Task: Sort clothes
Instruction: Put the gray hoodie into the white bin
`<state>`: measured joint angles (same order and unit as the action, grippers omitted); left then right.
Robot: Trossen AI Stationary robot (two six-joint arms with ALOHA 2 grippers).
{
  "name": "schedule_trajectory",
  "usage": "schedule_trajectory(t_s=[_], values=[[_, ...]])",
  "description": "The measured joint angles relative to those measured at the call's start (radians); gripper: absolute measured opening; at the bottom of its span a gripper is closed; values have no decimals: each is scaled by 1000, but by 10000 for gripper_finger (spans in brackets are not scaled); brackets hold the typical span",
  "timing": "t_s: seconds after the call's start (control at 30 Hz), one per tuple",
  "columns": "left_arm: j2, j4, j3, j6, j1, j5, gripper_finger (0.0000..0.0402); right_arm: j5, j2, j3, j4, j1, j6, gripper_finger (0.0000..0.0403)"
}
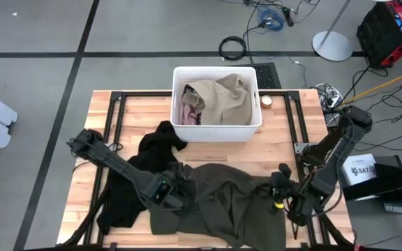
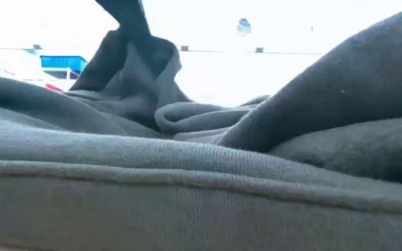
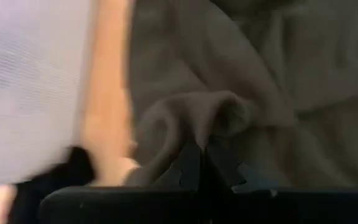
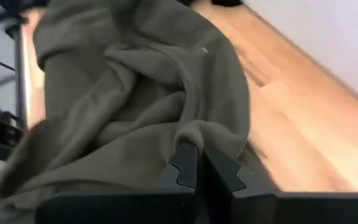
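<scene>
Your light wooden slatted worktop [image 1: 138, 111] carries a white rectangular plastic bin [image 1: 216, 130] at its far middle, and inside it you see a crumpled khaki-tan garment [image 1: 223, 99] with a pale pink garment [image 1: 188, 114] tucked beside it at the bin's left. Just beside the bin's right wall sits a small round pale object [image 1: 266, 101]. In front of the bin, a large dark olive-green fleecy garment [image 1: 222, 206] sprawls across the near half of the worktop, and a limp black garment [image 1: 145, 157] lies along its left, reaching up to touch the bin's front left corner. Your left gripper [image 1: 184, 183] comes in low from the left edge, its arm crossing the black garment, and its fingers [image 3: 191, 165] are pressed together on a raised fold of the olive fabric. Your right gripper [image 1: 278, 187] reaches in from the right edge, fingers [image 4: 188, 168] likewise clamped on a hem of the same garment. From table height, the olive cloth's soft ridged folds fill nearly everything.
</scene>
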<state>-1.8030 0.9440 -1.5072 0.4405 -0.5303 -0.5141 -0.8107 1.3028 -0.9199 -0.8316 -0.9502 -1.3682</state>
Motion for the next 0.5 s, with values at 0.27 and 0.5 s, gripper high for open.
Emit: schedule_trajectory(t_s=[0.27,0.5], values=[[-1,-185,134,0,29,272,19,193,13,61,198,2,27,0],[2,-208,134,-1,29,467,30,362,29,61,370,-1,49,0]])
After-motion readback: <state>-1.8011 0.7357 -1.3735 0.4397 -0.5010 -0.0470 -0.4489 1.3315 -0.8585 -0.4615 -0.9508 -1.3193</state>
